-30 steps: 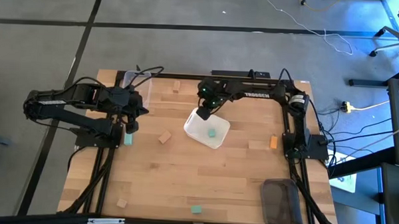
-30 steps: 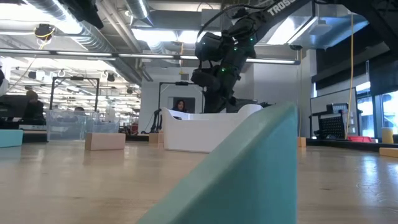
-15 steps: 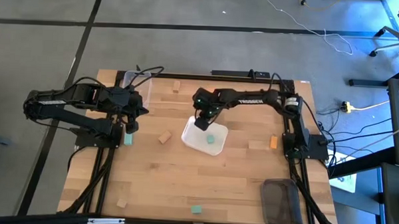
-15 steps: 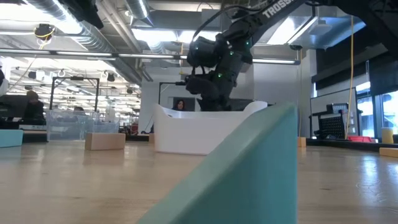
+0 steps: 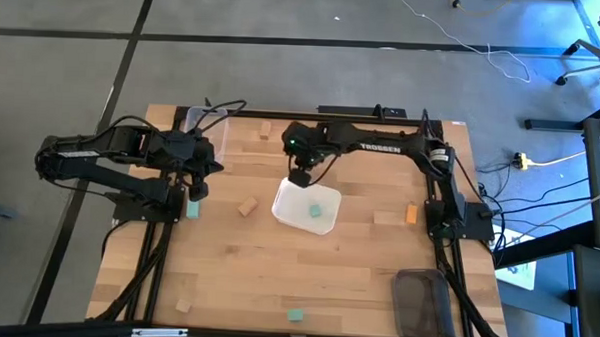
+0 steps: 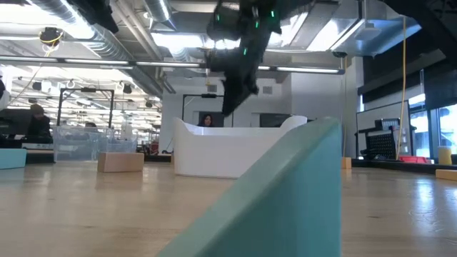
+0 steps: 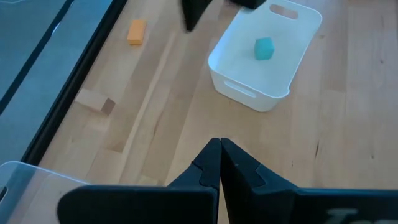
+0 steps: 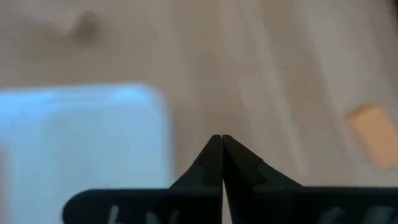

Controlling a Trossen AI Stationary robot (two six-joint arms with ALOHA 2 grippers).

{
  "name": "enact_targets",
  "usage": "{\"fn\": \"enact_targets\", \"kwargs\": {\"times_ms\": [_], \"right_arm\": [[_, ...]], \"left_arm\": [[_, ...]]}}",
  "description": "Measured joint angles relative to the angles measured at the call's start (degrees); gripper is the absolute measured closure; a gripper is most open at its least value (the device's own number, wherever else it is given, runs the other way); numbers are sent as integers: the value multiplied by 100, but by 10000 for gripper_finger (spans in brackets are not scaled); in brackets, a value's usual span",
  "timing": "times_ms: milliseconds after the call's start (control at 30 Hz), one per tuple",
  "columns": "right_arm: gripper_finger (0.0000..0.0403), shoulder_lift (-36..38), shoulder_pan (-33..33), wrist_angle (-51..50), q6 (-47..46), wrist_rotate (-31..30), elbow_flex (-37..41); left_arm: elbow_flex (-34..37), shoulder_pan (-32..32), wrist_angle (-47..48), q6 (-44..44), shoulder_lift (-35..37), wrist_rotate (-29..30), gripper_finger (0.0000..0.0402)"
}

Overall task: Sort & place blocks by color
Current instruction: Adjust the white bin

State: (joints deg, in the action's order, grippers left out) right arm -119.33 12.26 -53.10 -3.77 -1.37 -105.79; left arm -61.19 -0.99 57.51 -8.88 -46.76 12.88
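Observation:
A white tray (image 5: 304, 215) stands mid-table with one teal block (image 5: 318, 208) on its floor. My right gripper (image 5: 300, 176) hangs shut over the tray's far rim, raised clear of it in the low view (image 6: 230, 107). My left gripper (image 5: 194, 191) waits shut at the table's left, with a teal block (image 5: 191, 211) on the table beside it. Loose on the wood lie pale wood blocks (image 5: 247, 206) (image 5: 265, 128) (image 5: 182, 304), an orange block (image 5: 410, 213) and another teal block (image 5: 295, 314).
A clear tub (image 5: 203, 125) stands at the far left corner and a dark-tinted tub (image 5: 422, 303) at the near right. The teal block at the near edge fills the low view's foreground (image 6: 285, 207). Bare wood lies between the tray and the near edge.
My right gripper, first low at the tray's far left corner, has risen clear above the rim and drifted toward the far left, rolling a little and staying shut. Before that the tray slid slightly toward the left and near edges and turned a little.

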Motion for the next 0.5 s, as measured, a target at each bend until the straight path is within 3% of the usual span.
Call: {"fn": "enact_targets", "kwargs": {"times_ms": [233,500], "right_arm": [[403,7,-454,-1815,-126,1175,-736],[403,7,-719,-2427,-718,1209,-273]], "left_arm": [[0,2,66,2,0,-30,401],[0,1,77,1,-1,-32,401]]}}
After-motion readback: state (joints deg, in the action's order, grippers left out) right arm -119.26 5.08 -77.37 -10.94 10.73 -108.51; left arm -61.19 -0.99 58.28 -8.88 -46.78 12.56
